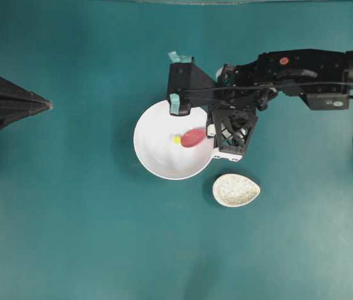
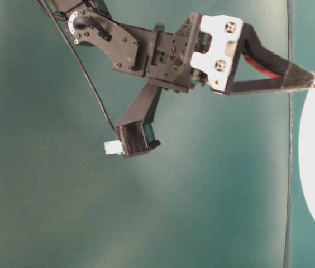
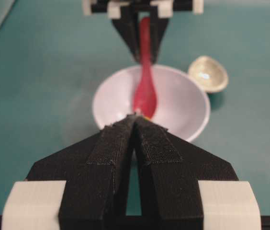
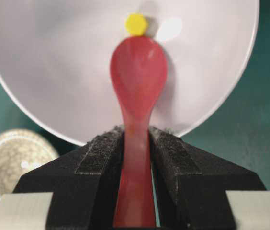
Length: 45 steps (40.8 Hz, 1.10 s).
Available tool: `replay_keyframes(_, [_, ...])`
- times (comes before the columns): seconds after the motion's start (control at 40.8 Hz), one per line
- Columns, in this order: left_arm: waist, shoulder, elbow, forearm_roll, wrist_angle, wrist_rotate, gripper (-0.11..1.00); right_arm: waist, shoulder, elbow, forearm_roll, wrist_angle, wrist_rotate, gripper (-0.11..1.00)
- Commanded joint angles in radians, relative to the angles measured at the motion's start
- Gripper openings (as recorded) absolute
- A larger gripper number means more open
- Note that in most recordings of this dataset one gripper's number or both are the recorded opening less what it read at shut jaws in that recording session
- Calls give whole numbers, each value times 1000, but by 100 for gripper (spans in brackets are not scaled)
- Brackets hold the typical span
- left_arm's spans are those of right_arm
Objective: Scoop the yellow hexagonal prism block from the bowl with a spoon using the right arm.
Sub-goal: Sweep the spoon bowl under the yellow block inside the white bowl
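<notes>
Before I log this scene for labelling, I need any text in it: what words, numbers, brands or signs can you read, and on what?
No legible text in any view.
A grey sticker on the right arm's housing: too small and blurred to read.
A round red mark on the same arm: no characters can be made out.
The spoon, bowl, yellow block and speckled spoon rest carry no print.

One white bowl (image 1: 158,156), one red spoon (image 4: 137,76), one yellow block (image 4: 136,24), apparently one speckled dish (image 1: 236,190).
</notes>
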Motion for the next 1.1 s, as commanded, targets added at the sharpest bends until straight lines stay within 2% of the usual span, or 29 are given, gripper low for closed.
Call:
replay_keyframes(0.0, [3, 3, -28, 3, -8, -2, 3, 9, -8, -28, -2, -14, -3, 25])
replay_keyframes(1.08, [3, 3, -28, 2, -8, -2, 3, 28, 37, -58, -2, -149, -15, 25])
